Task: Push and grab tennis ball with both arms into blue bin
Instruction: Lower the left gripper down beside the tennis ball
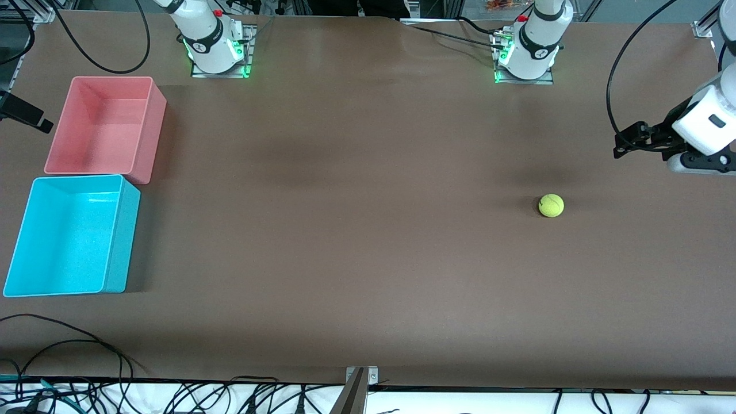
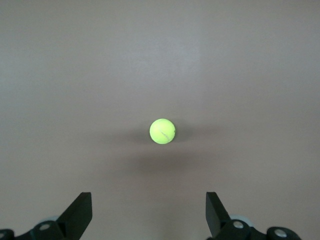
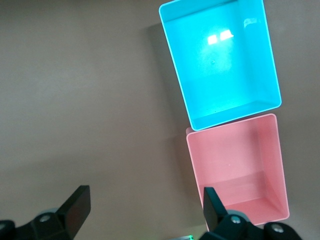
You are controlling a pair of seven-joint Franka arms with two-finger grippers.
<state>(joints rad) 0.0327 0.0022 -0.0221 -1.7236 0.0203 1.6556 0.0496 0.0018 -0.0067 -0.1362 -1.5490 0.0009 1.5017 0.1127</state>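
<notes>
Nothing is moved yet; I judge this the approach. The tennis ball (image 1: 551,205) sits at the right of the front frame, alone on the table (image 1: 356,241). My left gripper (image 1: 624,144) hangs at the frame's right edge with fingers spread, empty. My right gripper (image 3: 145,212), fingers also spread, looks down on both bins at the left; its height I can't judge. Next, my left must get beside the ball and grasp it.

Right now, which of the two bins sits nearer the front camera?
The blue bin. It lies lower in the front view than the pink bin, which sits beside it, closer to the right arm's base. Both are empty and the same shape.
</notes>
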